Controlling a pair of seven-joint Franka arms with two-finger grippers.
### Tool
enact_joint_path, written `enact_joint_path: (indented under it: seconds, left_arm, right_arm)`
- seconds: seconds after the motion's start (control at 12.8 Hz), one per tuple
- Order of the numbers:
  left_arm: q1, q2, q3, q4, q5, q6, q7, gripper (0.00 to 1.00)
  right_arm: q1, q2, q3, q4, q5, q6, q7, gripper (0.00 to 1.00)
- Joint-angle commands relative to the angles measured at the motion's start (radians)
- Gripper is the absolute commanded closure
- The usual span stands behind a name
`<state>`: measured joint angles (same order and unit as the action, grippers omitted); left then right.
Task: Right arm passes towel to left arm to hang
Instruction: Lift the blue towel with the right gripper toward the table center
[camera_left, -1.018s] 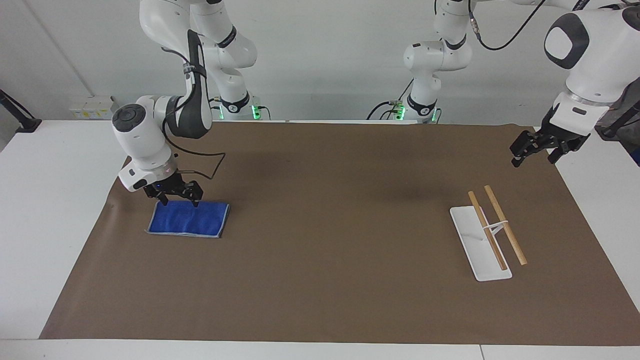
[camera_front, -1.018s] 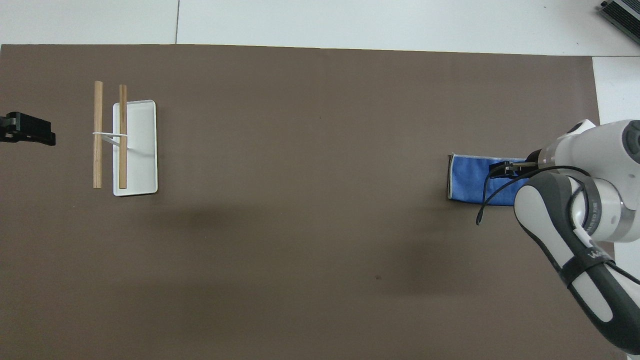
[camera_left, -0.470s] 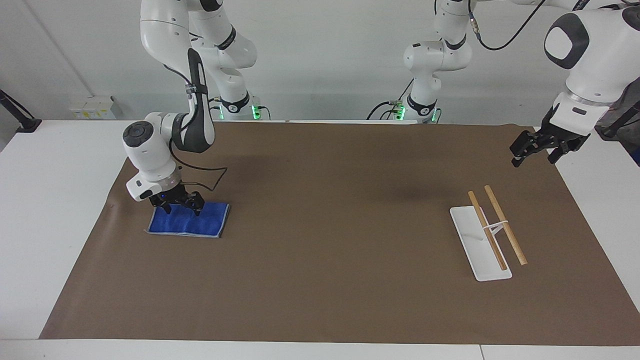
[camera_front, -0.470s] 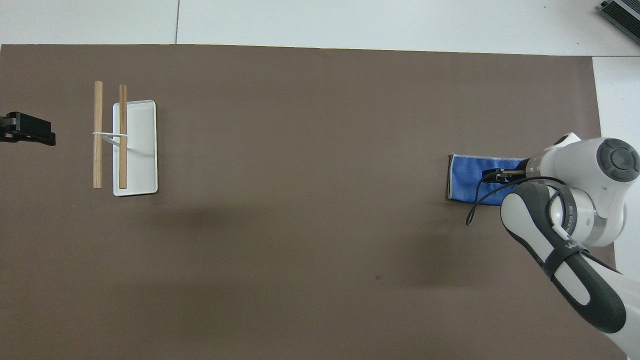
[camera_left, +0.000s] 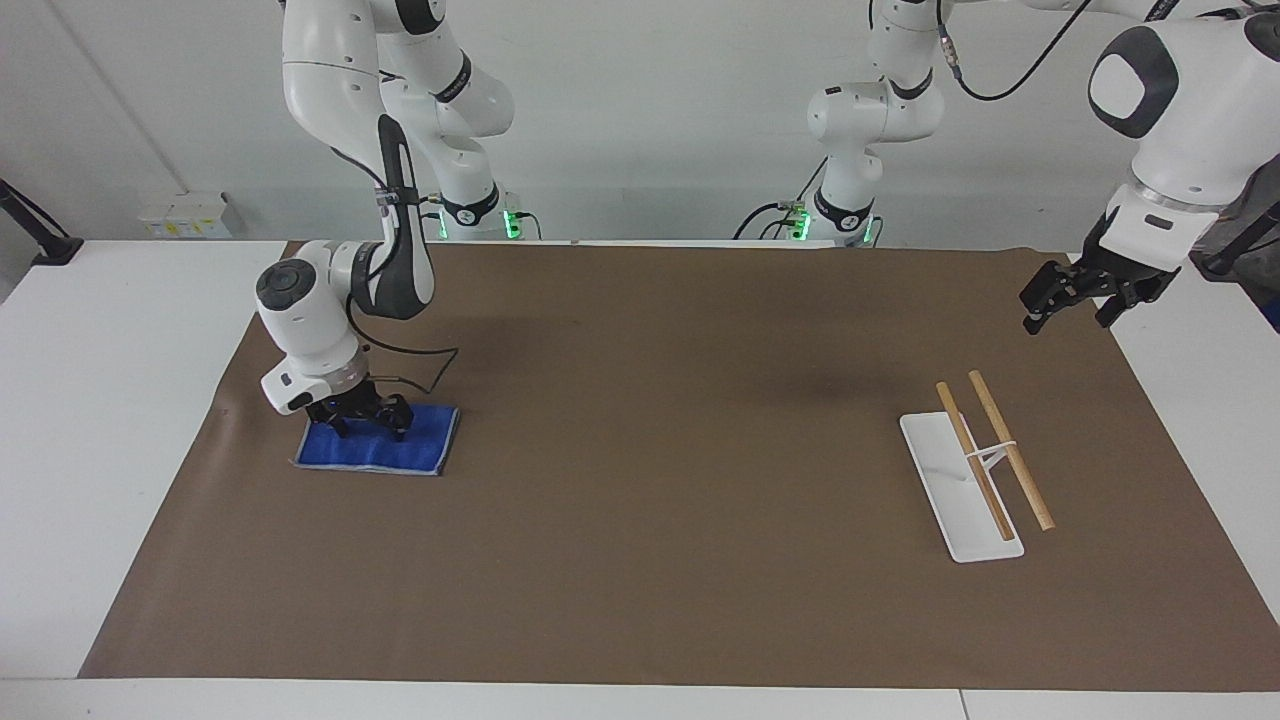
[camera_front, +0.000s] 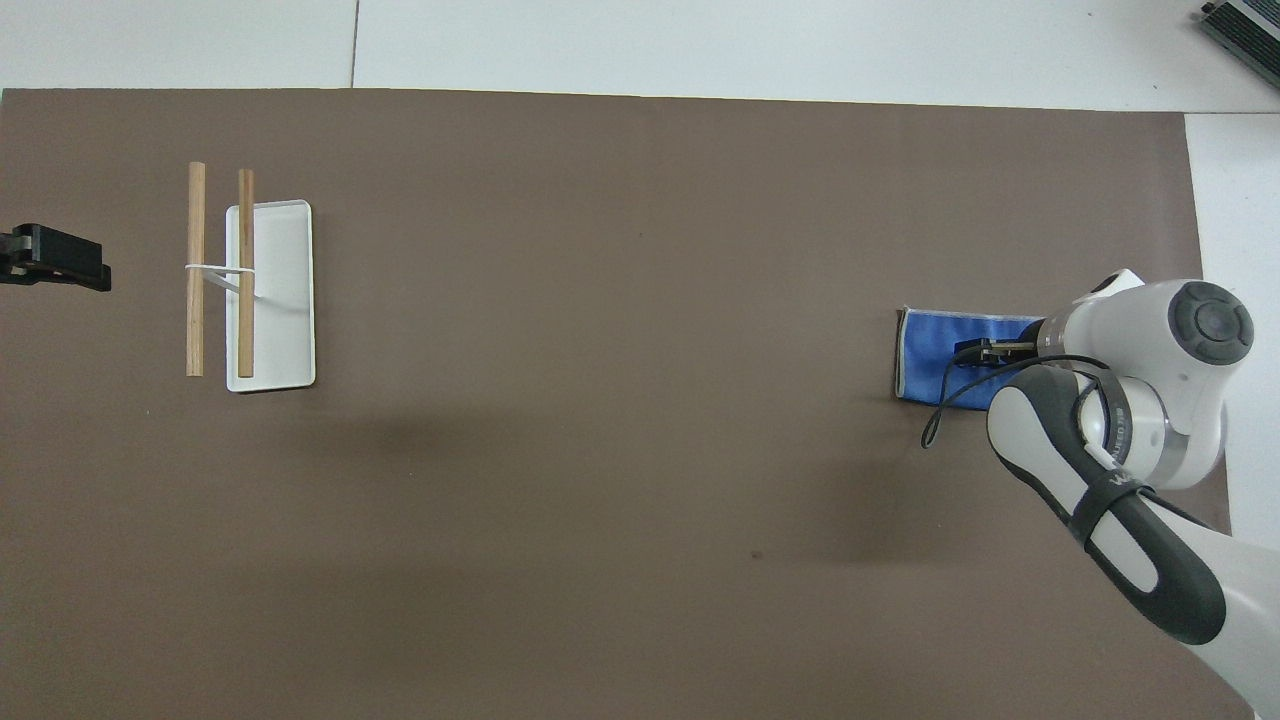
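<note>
Now | towel (camera_left: 385, 450) flat on worktop (camera_left: 640, 480) | right pincer (camera_left: 367, 424) wide, down on it | left pincer (camera_left: 1072, 300) wide, waiting aloft

A nubby blue cloth towel (camera_left: 385, 446) lies on a matt brown paper-like mat (camera_left: 650, 400), far from a smooth white rack (camera_left: 960, 490) with bare wooden rods (camera_left: 1010, 450).

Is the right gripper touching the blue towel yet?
Touching. In the facing view the right gripper's open fingertips rest on the blue towel, no gap showing beneath them.
</note>
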<state>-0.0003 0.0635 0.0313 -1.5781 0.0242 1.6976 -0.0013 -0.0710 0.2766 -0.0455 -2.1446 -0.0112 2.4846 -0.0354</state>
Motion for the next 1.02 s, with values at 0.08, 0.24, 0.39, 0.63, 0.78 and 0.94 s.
enact_joint_path:
  seconds: [0.08,0.24,0.39,0.63,0.78,0.94]
  left_arm:
    - [0.005,-0.014,-0.002,-0.011,-0.006,-0.009,0.000,0.00]
    - [0.005,-0.014,-0.002,-0.011,-0.006,-0.009,0.000,0.00]
    - [0.005,-0.016,-0.002,-0.011,-0.006,-0.009,0.000,0.00]
    - [0.005,-0.014,-0.002,-0.011,-0.006,-0.009,0.000,0.00]
    - [0.005,-0.014,-0.002,-0.011,-0.006,-0.009,0.000,0.00]
    - [0.005,-0.014,-0.002,-0.011,-0.006,-0.009,0.000,0.00]
  right_arm:
    - [-0.001,0.003,0.004,-0.005,0.020,0.017,-0.034,0.19]
    - [0.003,0.003,0.004,-0.003,0.020,0.014,-0.032,1.00]
    - [0.003,0.001,0.004,-0.001,0.020,0.014,-0.031,1.00]
    - [0.005,-0.002,0.007,0.000,0.020,0.011,-0.029,1.00]
    - [0.013,-0.022,0.018,0.006,0.020,-0.019,-0.029,1.00]
    - [0.026,-0.046,0.021,0.014,0.022,-0.050,-0.023,1.00]
